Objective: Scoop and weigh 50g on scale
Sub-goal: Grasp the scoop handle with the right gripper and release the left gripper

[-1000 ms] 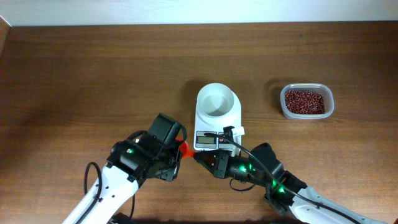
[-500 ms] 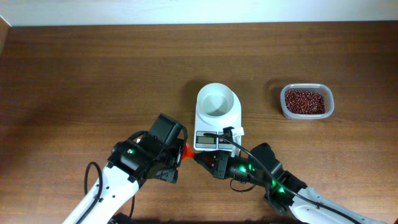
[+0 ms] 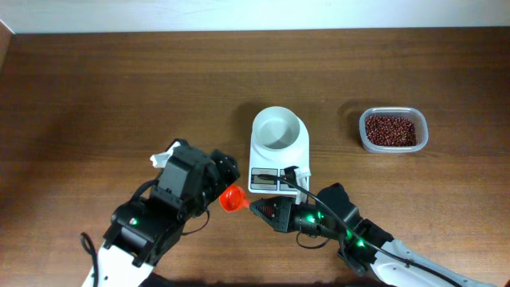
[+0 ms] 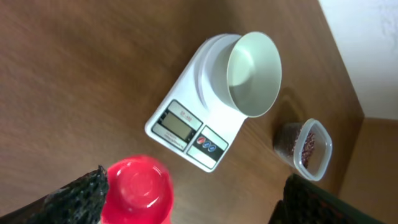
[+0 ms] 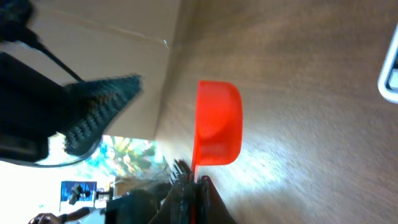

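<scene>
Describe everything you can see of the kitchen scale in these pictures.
The scale is a small white unit that looks like plastic, lying flat on the wooden table. Its front panel carries a grey display with red and blue buttons beside it. The reading is too small to tell. An empty white bowl sits on its round platform. In the left wrist view, nothing else touches it.

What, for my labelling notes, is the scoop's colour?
Red; the scoop shows best in the right wrist view.
</scene>
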`<state>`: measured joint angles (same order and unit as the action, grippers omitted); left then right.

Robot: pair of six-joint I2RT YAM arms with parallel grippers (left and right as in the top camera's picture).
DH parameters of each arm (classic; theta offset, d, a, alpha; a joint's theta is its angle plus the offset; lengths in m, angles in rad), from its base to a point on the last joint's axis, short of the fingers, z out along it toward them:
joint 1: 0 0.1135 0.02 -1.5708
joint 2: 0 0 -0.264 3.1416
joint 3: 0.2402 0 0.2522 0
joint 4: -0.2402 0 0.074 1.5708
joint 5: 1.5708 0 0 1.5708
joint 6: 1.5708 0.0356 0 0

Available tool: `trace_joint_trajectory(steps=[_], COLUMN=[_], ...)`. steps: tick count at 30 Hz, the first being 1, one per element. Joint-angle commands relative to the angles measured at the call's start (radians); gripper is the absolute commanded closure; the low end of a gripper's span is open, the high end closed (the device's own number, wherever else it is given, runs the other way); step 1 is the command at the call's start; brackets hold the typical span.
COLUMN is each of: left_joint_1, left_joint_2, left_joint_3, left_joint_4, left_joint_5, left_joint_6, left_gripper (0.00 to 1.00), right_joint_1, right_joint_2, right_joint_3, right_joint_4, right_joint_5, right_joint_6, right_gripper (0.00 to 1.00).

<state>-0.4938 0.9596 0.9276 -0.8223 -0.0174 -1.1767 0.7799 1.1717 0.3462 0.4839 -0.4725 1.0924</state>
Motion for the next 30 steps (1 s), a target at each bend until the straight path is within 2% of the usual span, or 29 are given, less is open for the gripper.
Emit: trace_joint_trajectory(steps=[1,4,7,11,13,15,18,22,23,24,25,27,30], left_joint_1=[0.007,0.007,0.007,0.007,0.007,0.007,0.007,0.007,0.006,0.006,0.006,0.006,0.003], left_joint_2=[-0.034,-0.034,-0.034,-0.034,-0.032,-0.032,-0.031,0.001,0.021,0.038,0.060,0.103,0.167], left_joint_3=[0.013,0.013,0.013,0.013,0.013,0.013,0.013,0.012,0.012,0.012,0.012,0.012,0.012], left_joint_4=[-0.004,-0.005,-0.005,-0.008,-0.009,-0.009,-0.029,-0.046,-0.046,-0.046,-0.046,-0.046,-0.043], left_joint_5=[-0.080,-0.087,-0.089,-0.089,-0.089,-0.089,-0.089,-0.088,-0.080,-0.073,-0.055,-0.047,0.002], left_joint_6=[0.102,0.102,0.102,0.102,0.102,0.102,0.102,0.101,0.102,0.102,0.102,0.102,0.118], left_gripper=[0.00,0.01,0.01,0.01,0.01,0.01,0.01,0.01,0.06,0.26,0.53,1.00,1.00], right_joint_1=[0.004,0.003,-0.010,-0.110,-0.138,-0.139,-0.158,-0.254,-0.288,-0.305,-0.323,-0.350,-0.385], right_joint_2=[-0.002,-0.007,-0.036,-0.087,-0.131,-0.196,-0.336,-0.510,-0.555,-0.576,-0.602,-0.630,-0.632], right_joint_3=[0.014,0.014,0.014,0.014,0.014,0.014,0.014,0.014,0.014,0.014,0.014,0.014,0.014], right_joint_4=[-0.027,-0.024,-0.032,-0.190,-0.217,-0.246,-0.375,-0.490,-0.518,-0.534,-0.549,-0.566,-0.579], right_joint_5=[-0.040,-0.077,-0.100,-0.101,-0.127,-0.135,-0.110,-0.092,-0.093,-0.093,-0.095,-0.097,-0.101], right_joint_6=[-0.015,-0.023,-0.112,-0.127,-0.172,-0.173,-0.216,-0.225,-0.224,-0.224,-0.224,-0.224,-0.224], right_gripper=[0.96,0.96,0.96,0.96,0.96,0.96,0.96,0.96,0.96,0.96,0.96,0.96,0.96])
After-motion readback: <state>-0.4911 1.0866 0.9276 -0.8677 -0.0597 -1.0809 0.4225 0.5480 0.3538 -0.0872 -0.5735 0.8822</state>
